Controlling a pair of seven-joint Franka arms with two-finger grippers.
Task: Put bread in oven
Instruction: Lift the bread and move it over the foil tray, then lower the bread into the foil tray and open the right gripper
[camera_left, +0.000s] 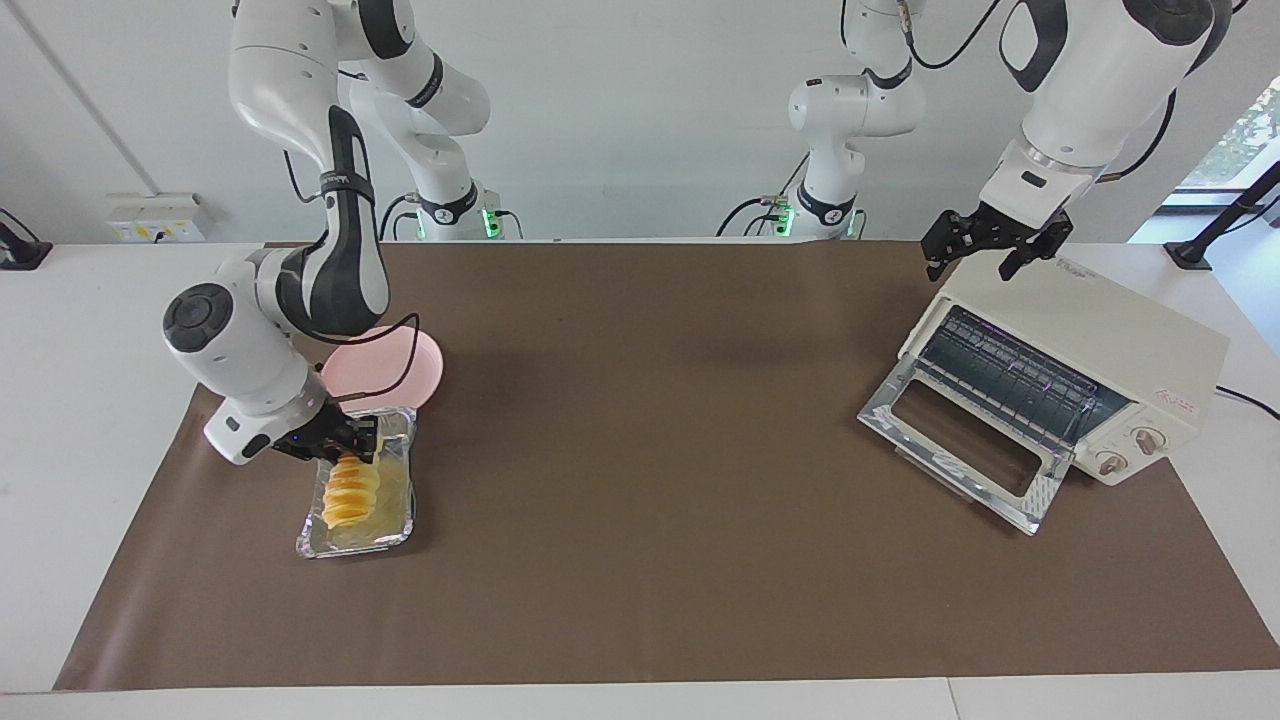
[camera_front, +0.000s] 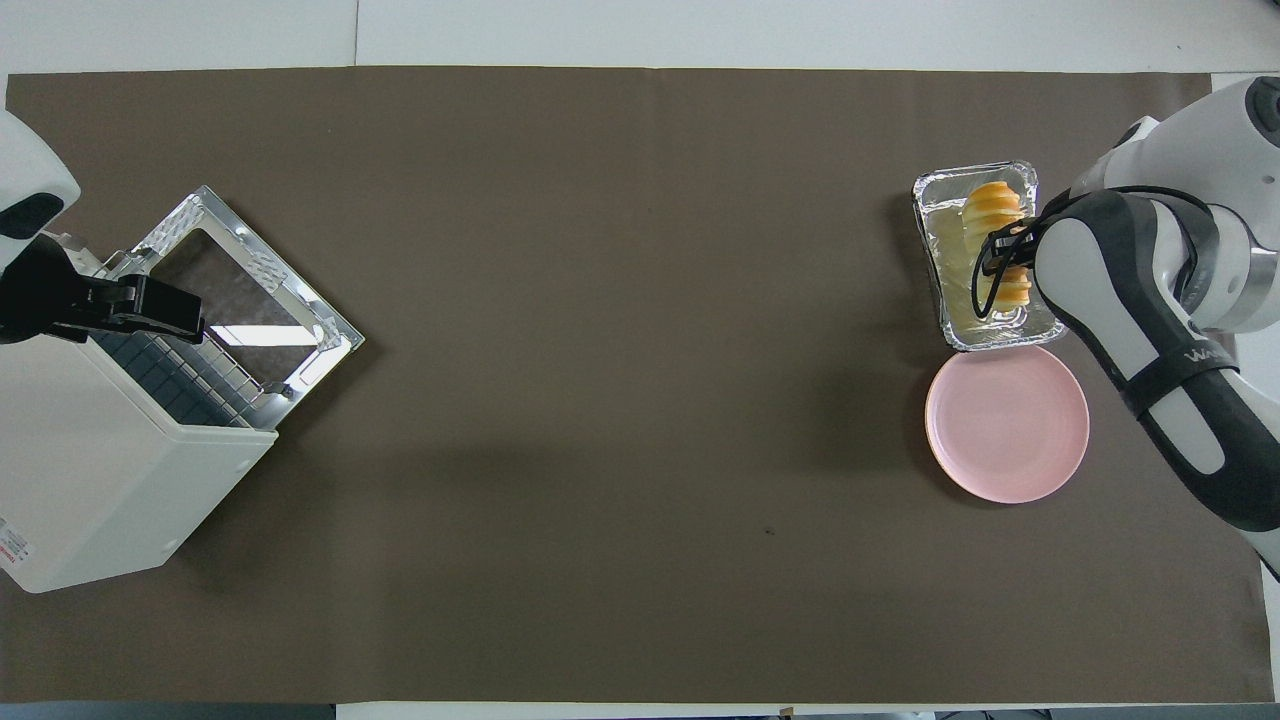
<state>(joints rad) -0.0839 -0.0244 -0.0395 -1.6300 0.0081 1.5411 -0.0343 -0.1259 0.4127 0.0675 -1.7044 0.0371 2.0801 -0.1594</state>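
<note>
White worktop (camera_left: 90, 420), brown mat (camera_left: 640, 560) covering most of it. Plain pale wall (camera_left: 620, 120) across top of frame. Socket box (camera_left: 157, 217) on wall, upper left. Window (camera_left: 1235, 140) with greenery at right edge. Even, diffuse light, soft shadows.

A matt brown sheet (camera_left: 650, 450) is spread on the counter; the tray (camera_left: 400, 520) is crinkled shiny foil, the oven (camera_left: 1130, 340) door frame polished metal, the plate (camera_left: 425, 365) smooth.
</note>
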